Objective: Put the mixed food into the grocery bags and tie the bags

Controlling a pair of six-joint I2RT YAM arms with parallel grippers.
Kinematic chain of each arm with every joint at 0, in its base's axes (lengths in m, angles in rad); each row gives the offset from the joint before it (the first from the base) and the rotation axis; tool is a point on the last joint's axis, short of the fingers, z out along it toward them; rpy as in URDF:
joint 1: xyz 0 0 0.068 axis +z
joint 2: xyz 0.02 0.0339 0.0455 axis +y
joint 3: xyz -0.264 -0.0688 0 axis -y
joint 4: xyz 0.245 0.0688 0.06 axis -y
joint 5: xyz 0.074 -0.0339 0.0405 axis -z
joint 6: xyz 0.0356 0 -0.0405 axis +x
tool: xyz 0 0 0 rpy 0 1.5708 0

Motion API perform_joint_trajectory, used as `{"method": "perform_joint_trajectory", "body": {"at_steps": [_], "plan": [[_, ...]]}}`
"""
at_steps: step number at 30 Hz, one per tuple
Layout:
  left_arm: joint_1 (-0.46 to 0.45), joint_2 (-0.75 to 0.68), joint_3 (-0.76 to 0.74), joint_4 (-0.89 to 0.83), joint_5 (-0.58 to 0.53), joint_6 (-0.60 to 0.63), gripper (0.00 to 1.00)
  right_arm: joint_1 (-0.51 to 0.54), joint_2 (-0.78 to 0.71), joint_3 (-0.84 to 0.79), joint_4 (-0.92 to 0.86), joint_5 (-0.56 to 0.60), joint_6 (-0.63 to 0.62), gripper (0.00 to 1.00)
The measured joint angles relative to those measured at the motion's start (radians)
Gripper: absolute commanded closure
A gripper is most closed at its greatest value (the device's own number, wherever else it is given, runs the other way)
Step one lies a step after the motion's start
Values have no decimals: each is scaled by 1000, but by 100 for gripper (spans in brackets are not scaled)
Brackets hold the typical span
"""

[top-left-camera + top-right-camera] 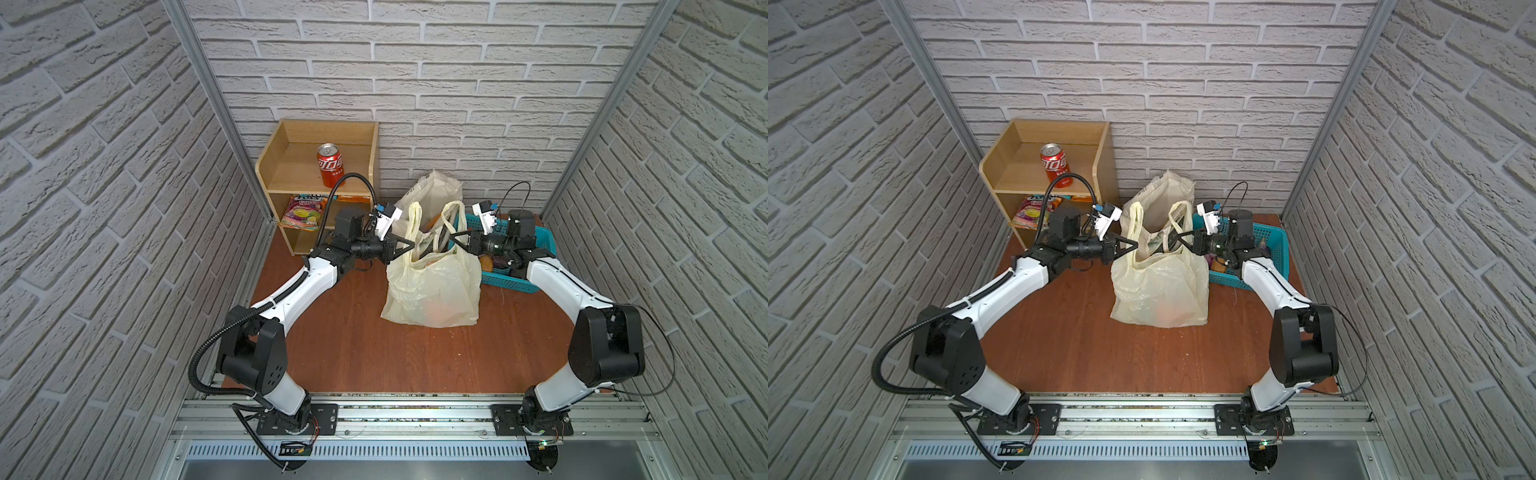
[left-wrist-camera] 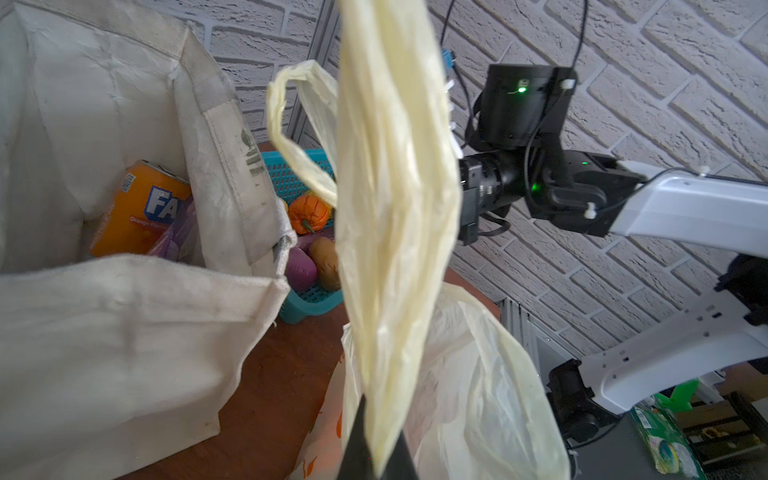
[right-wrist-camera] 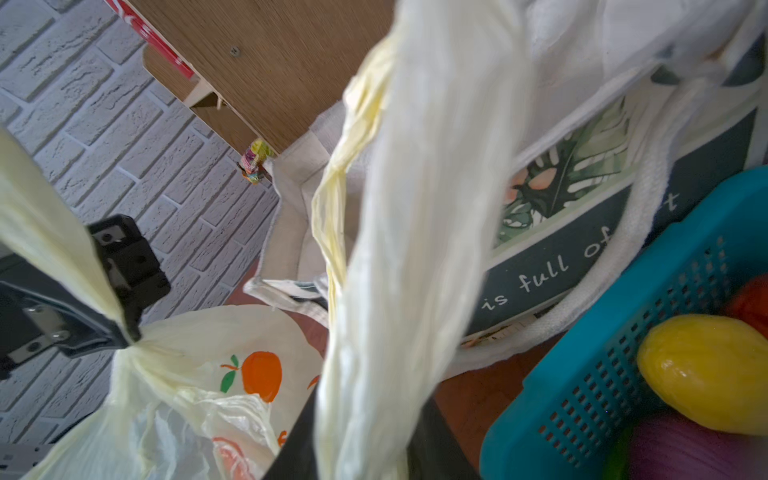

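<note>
The pale-yellow plastic bag (image 1: 432, 291) (image 1: 1158, 291) stands mid-table, both handles pulled upright. My left gripper (image 1: 411, 244) (image 1: 1136, 245) (image 2: 378, 432) is shut on its left handle (image 2: 390, 208). My right gripper (image 1: 451, 239) (image 1: 1177, 237) (image 3: 365, 436) is closing on its right handle (image 3: 415, 208). An orange blur shows through the bag's wall; I cannot tell what it is. Behind it leans the cream canvas tote (image 1: 432, 189) (image 1: 1167, 187) (image 2: 104, 332) (image 3: 582, 249). Inside the tote lie the orange soda can (image 2: 137, 212) and the purple snack packet (image 2: 174, 241).
A turquoise mesh basket (image 1: 536, 241) (image 1: 1275, 237) (image 3: 623, 332) with toy produce sits right of the bags, under my right wrist. At back left a wooden shelf (image 1: 316, 166) holds a red cola can (image 1: 330, 165) and a colourful sweet packet (image 1: 303, 212).
</note>
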Motion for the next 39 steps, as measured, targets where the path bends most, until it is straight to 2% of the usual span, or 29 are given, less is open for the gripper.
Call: {"method": "perform_joint_trajectory", "body": {"at_steps": [3,11,17,22,29,39], "plan": [[2,-31,-31,-1,-80,3,100,0,-91,-10,-8,6,-2,94],[-3,-121,-64,31,-264,8,100,31,-212,-10,-41,48,-26,94],[-31,-125,-69,50,-338,12,100,132,-188,-10,-181,180,-155,94],[-46,-94,-69,28,-357,30,100,201,-170,-10,-313,291,-270,94],[-47,-74,-56,-50,-352,68,100,256,-175,17,-385,367,-373,94],[-52,-42,51,-161,-254,137,100,385,-187,98,-422,459,-512,94]]}}
